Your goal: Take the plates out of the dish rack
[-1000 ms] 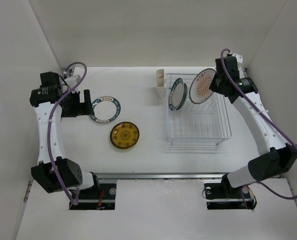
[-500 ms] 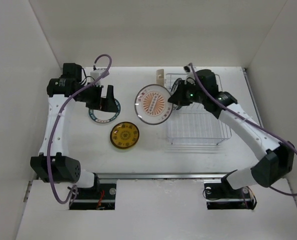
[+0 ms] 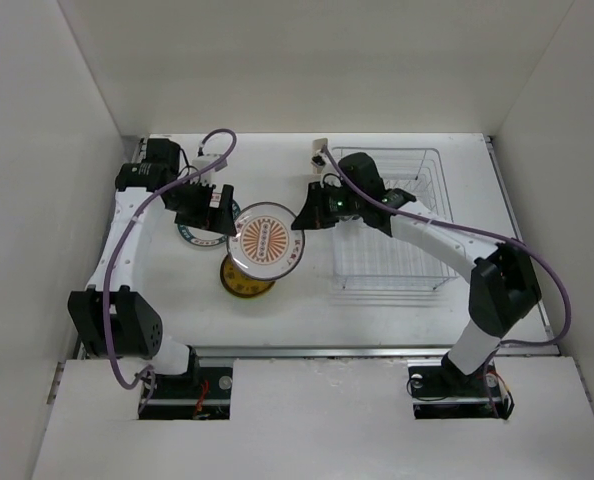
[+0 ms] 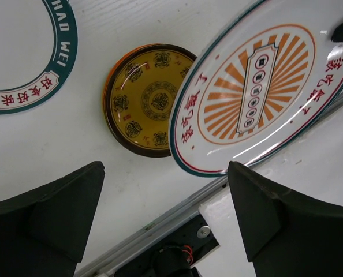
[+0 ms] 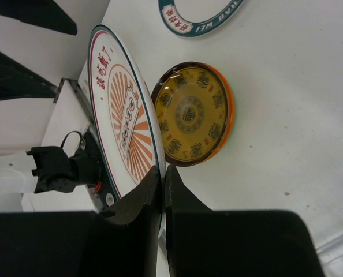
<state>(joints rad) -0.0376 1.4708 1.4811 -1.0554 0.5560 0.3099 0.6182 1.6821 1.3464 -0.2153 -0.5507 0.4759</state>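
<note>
Grips the orange-centred plate (image 3: 265,240) by its edge with the right fingers (image 5: 142,199), clamped on it, in the air left of the rack (image 3: 417,250), over the yellow plate (image 3: 239,281) lying on the tabletop (image 3: 307,300). Holds the left fingers (image 4: 275,225) wide apart just beside the gripped plate, above the teal-rimmed plate (image 3: 199,238).

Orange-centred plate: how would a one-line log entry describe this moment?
right fingers: shut on orange-centred plate | plate: off the table, tilted, over brown-yellow plate | left fingers: open, beside it
</note>
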